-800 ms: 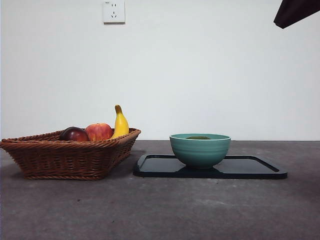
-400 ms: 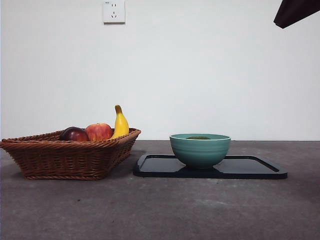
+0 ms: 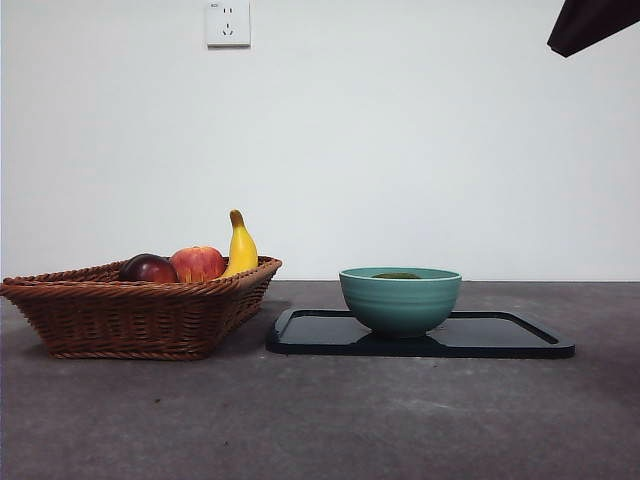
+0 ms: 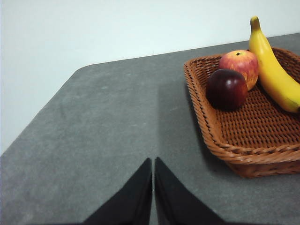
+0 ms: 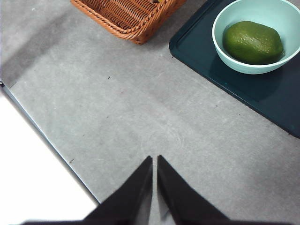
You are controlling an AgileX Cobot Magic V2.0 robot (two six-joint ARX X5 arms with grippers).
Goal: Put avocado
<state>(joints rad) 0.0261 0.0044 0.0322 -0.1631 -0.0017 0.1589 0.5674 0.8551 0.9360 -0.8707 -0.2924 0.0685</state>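
The avocado (image 5: 253,42) lies on its side inside the pale green bowl (image 5: 234,61), filling much of the bottom; from across the table only a dark sliver of it (image 3: 397,276) shows above the bowl's rim (image 3: 400,300). The bowl stands on the dark tray (image 3: 500,335), toward the end nearer the wicker basket (image 3: 130,315). The right gripper (image 5: 154,161) hangs over bare grey table (image 5: 140,117), well apart from the avocado, its two black jaws pressed together with only a thin slit between them and nothing in them. The left gripper (image 4: 153,164) is likewise closed to a slit and empty, over the table beside the basket (image 4: 220,140). In the basket sit a dark red-purple round fruit (image 4: 227,89), a red apple (image 4: 239,65) touching it, and a banana (image 4: 272,65) leaning against the far wall. A black arm tip (image 3: 590,22) shows at the upper corner.
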